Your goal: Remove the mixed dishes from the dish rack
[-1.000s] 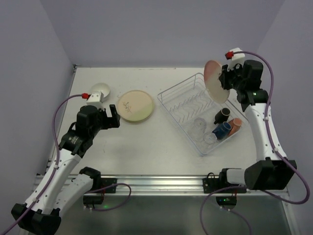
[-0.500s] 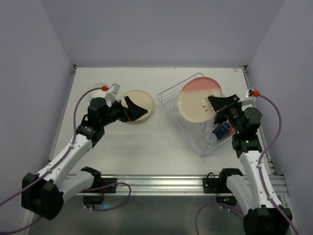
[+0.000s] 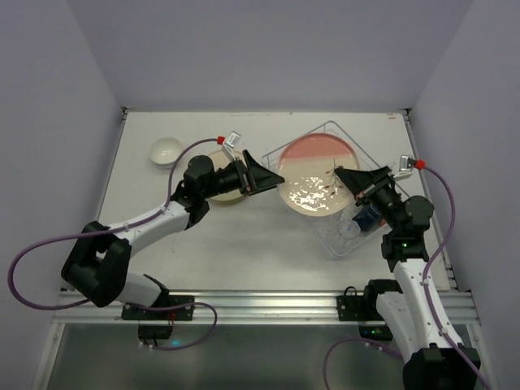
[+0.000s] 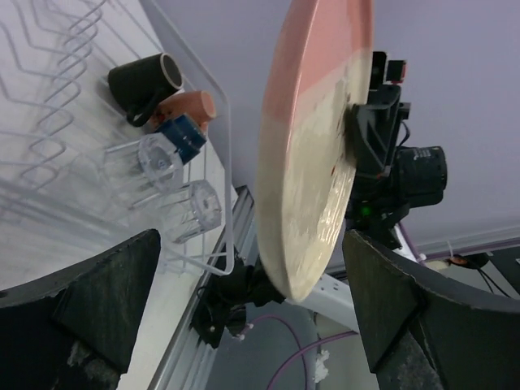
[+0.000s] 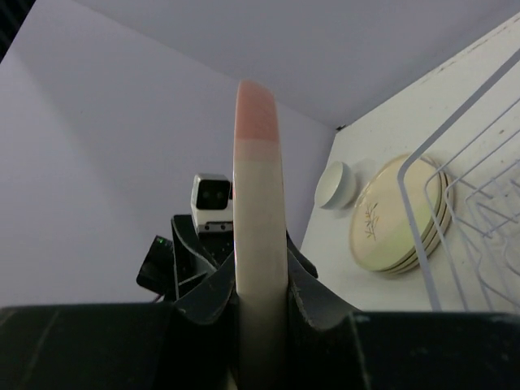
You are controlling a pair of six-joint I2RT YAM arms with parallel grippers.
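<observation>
Pink plate (image 3: 315,175) swung left, reaching spread left hand (image 3: 266,177) above rack (image 3: 341,244).

No legible text, label, brand or number on anything

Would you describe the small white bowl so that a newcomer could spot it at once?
Look at the far-left part of the table, away from the dish rack. Beside the stack of plates sits the small white bowl. It alone is plain white and deep; the plates are flat, cream and sprig-marked.
</observation>
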